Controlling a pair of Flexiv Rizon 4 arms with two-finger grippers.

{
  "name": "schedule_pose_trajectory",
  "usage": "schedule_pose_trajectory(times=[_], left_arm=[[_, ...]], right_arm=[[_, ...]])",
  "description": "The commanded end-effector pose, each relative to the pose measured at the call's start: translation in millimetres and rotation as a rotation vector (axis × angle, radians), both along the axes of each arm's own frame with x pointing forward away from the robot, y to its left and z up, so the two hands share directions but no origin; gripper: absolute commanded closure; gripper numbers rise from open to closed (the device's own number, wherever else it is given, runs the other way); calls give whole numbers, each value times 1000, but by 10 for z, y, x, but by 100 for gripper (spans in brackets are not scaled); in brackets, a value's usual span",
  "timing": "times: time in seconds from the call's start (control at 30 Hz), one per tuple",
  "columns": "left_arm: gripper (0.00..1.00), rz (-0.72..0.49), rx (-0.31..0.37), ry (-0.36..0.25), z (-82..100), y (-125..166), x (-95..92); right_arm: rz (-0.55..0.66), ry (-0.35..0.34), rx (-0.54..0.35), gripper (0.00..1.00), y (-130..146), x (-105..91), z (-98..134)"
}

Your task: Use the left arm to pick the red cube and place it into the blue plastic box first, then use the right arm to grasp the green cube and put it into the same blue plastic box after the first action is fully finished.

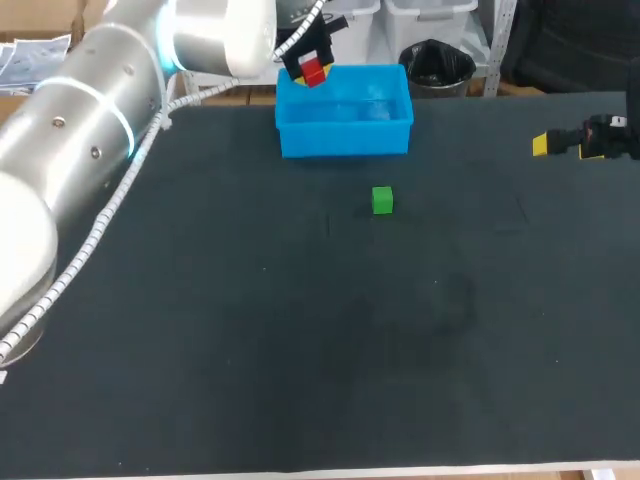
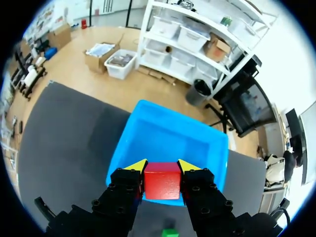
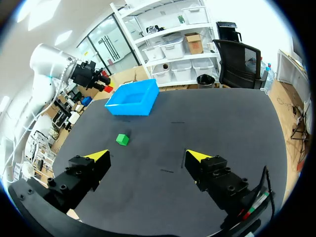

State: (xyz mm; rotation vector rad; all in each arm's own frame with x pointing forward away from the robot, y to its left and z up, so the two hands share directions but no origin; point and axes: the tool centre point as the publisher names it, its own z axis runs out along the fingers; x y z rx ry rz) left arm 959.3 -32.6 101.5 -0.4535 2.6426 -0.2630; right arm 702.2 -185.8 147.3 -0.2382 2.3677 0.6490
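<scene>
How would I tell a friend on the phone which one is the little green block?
Start at the dark table and find the blue box at its far edge. Just in front of it, alone on the tabletop, lies the green cube. The red cube, its only look-alike, is held in the left arm's fingers above the box.

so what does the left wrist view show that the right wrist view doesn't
Only left wrist: the left gripper shut on the red cube from both sides, and the bare floor of the blue plastic box just ahead. Only right wrist: the right gripper, open above the table, and the left arm from outside. Both: the box, the green cube, the red cube.
</scene>
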Motion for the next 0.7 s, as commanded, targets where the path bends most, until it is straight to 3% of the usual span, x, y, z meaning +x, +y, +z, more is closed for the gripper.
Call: schedule_pose_trajectory(times=[0.03, 0.07, 0.4, 0.7], left_arm=[[24, -4, 14, 111, -16, -32, 277], [0, -3, 13, 112, -17, -22, 277], [0, -15, 19, 71, 128, 89, 159], [0, -66, 6, -33, 394, 293, -242]], right_arm=[[-1, 0, 0, 0, 0, 0, 3], [-1, 0, 0, 0, 0, 0, 3], [-1, 0, 0, 0, 0, 0, 3], [-1, 0, 0, 0, 0, 0, 3]])
